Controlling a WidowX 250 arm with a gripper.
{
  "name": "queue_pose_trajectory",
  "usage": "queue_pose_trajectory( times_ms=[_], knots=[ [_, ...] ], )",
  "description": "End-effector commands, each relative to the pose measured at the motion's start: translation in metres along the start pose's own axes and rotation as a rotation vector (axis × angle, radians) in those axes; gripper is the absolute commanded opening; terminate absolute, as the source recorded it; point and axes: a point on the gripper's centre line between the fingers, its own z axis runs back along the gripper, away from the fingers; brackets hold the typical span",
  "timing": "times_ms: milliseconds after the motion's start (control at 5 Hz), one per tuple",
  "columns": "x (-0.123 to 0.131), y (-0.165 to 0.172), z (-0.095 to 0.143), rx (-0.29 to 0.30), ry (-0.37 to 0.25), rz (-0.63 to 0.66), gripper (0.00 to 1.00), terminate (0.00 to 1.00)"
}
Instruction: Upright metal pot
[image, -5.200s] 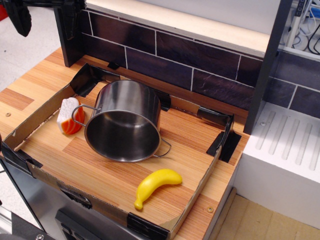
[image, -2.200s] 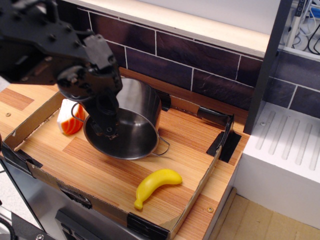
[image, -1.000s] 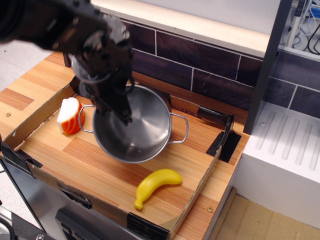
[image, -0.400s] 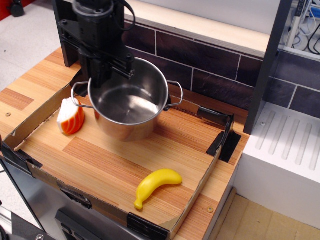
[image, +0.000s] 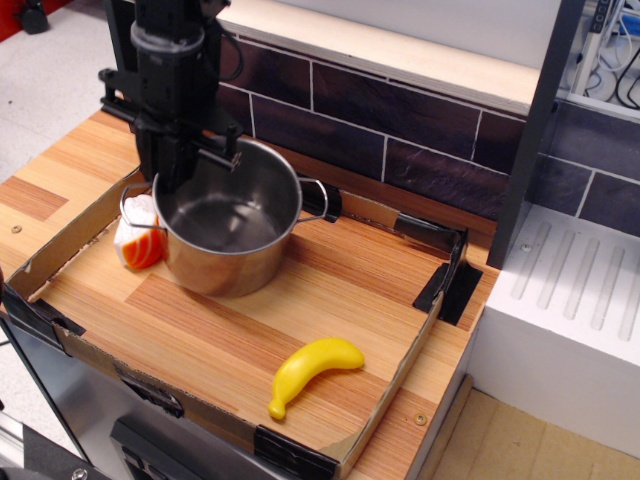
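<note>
The metal pot (image: 232, 255) stands upright, mouth up, at the back left of the cardboard tray (image: 398, 372). It is shiny steel with one wire loop handle to the left and one to the right. My black gripper (image: 177, 178) comes down from above onto the pot's far left rim. Its fingers straddle the rim wall and look shut on it. The fingertip inside the pot is partly hidden.
A yellow toy banana (image: 312, 370) lies near the tray's front right. An orange and white toy (image: 136, 240) sits against the pot's left side. A dark tiled wall (image: 400, 130) runs behind. A white drainer (image: 570, 300) stands to the right.
The pot, first lying on its side with its mouth facing front, was gripped at the rim and turned upright. Since 0.4 s ago it has moved down and left, close to the orange toy.
</note>
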Motion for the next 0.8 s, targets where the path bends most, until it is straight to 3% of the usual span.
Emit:
queue_pose_trajectory(
  times_ms=[0, 200, 400, 600],
  knots=[
    [-0.012, 0.011, -0.005, -0.014, -0.004, -0.001, 0.0, 0.0],
    [-0.014, 0.008, -0.008, -0.015, -0.021, 0.007, 0.0, 0.0],
    [-0.015, 0.009, -0.007, -0.012, -0.031, 0.005, 1.0, 0.0],
    [-0.019, 0.006, 0.004, -0.034, -0.09, -0.036, 1.0, 0.0]
  ],
)
